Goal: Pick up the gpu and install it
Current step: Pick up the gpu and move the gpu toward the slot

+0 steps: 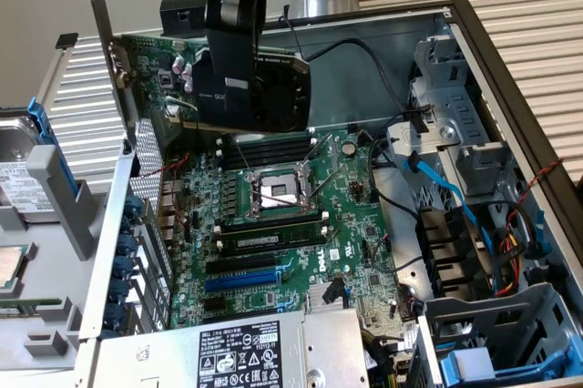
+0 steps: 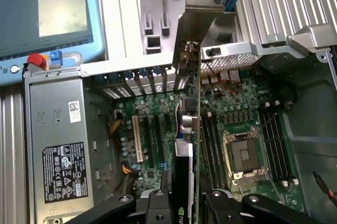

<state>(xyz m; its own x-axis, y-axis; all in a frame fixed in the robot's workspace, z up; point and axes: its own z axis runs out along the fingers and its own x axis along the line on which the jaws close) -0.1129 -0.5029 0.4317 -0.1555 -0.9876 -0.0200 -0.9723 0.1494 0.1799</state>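
Looking into the open computer case (image 1: 510, 33), we see the gripper (image 1: 232, 87) clamped on the gpu (image 1: 282, 87), its jaws closed on the black fan shroud and the board behind it. The card hangs above the motherboard (image 1: 355, 224), over the end far from the power supply (image 1: 228, 352), with its silver bracket (image 1: 98, 19) rising past the case edge on the exterior view's left. In the wrist view we see the gpu (image 2: 192, 129) edge-on between the fingers (image 2: 158, 203), beside the CPU socket (image 2: 245, 155). A blue-framed teach pendant (image 2: 47, 19) lies outside the case.
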